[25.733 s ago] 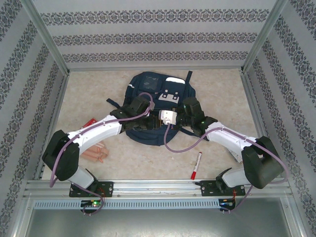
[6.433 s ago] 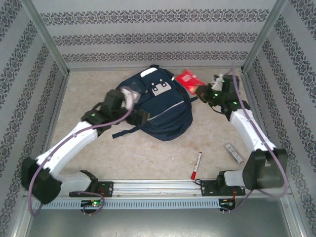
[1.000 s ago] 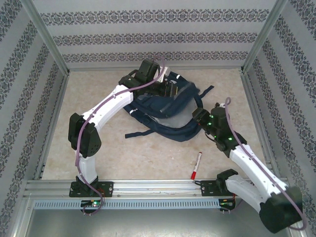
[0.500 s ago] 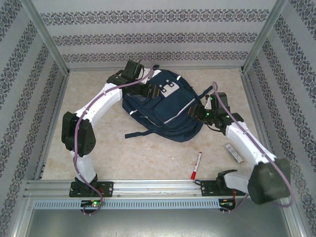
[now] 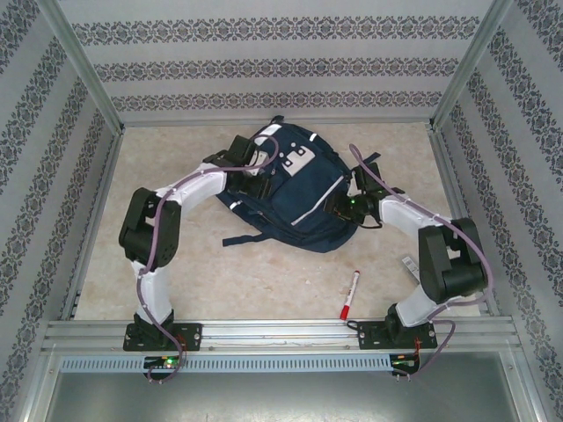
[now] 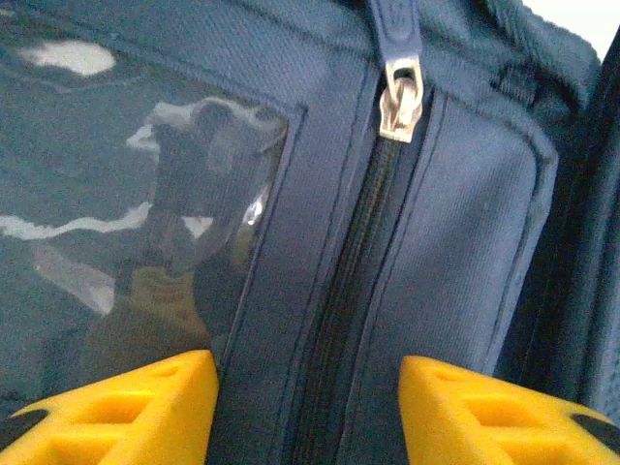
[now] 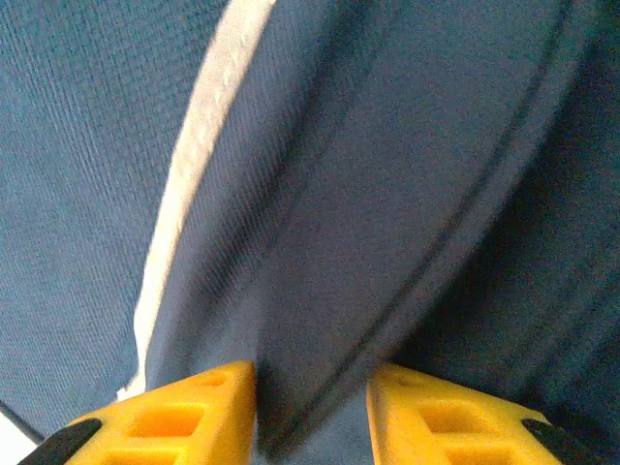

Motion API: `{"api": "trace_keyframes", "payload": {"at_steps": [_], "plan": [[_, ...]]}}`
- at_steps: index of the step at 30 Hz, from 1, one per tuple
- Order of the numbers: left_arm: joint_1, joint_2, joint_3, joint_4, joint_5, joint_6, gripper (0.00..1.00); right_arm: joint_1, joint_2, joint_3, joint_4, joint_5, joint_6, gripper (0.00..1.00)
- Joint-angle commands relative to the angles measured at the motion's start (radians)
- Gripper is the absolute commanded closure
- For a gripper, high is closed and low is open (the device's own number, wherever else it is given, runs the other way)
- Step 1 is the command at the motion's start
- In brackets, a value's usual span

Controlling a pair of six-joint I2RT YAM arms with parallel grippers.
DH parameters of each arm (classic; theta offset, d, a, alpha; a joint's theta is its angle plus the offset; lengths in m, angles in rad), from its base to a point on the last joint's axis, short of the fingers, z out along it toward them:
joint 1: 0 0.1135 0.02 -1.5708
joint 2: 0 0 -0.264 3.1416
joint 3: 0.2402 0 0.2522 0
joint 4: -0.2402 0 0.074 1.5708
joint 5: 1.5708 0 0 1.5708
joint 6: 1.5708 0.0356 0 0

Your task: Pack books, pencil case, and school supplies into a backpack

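The bag is being closed: the zip under the left arm looks closed though a marker lies outside, so this is likely a late step. Next, the left fingers need to travel up the zip line and close on the small metal pull (image 6: 400, 95), while the other arm steadies the fabric against the tug.

The left gripper (image 6: 305, 387) sits at the top-left of the backpack (image 5: 295, 198). Its jaws are wide apart and hold nothing, straddling the zip, with a clear window pocket (image 6: 145, 194) just left of it.

At the backpack's right edge, the right gripper (image 7: 310, 407) has its jaws drawn in to a narrow gap around a raised fold of navy cloth, seemingly pinching it, beside a pale stripe (image 7: 189, 165).

The marker (image 5: 350, 294) lies apart from the backpack, off its near right corner.
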Motion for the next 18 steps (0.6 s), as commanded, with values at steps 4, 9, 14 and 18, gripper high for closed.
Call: {"api": "trace_keyframes", "payload": {"at_steps": [4, 9, 14, 18], "plan": [[0.003, -0.157, -0.228, -0.102, -0.016, -0.098, 0.49, 0.028, 0.157, 0.113, 0.128, -0.054, -0.012, 0.66], [-0.013, -0.279, -0.355, -0.12, 0.068, -0.199, 0.5, 0.037, 0.282, 0.239, 0.139, -0.046, -0.021, 0.65], [-0.065, -0.349, -0.392, -0.168, 0.106, -0.237, 0.51, 0.036, 0.409, 0.393, 0.124, -0.097, -0.031, 0.63], [-0.144, -0.464, -0.391, -0.227, 0.179, -0.321, 0.5, 0.083, 0.442, 0.493, 0.151, -0.025, 0.005, 0.56]]}}
